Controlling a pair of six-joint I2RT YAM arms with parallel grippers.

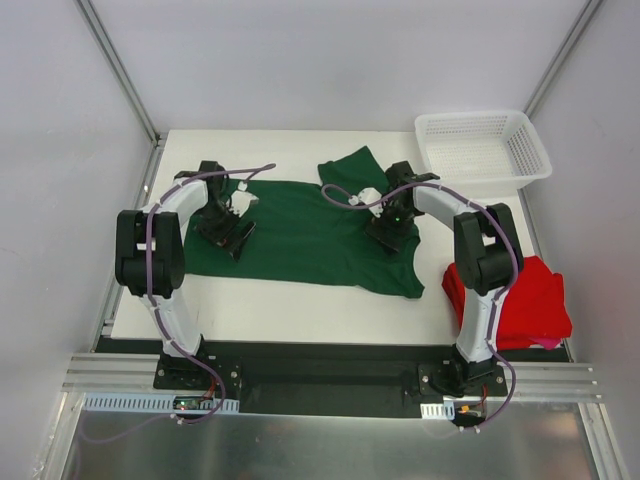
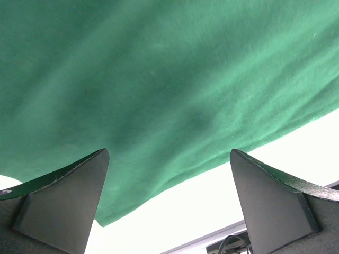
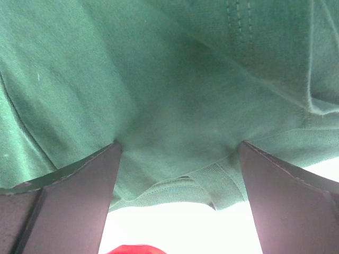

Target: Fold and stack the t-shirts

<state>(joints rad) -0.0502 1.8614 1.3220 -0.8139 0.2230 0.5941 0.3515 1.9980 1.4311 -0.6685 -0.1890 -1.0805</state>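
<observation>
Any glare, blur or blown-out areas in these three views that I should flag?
Top external: even soft light, sharp throughout. Left wrist: the table beyond the green t-shirt is blown out white, cloth slightly soft. Right wrist: the same washout at the bottom, fingers dark against it, hem stitching legible.

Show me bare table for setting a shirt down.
Bare: the near strip of table between the green t-shirt and the front edge; the far strip left of the white mesh basket. Crowded: the middle under that shirt, and the right side with the red t-shirt.
</observation>
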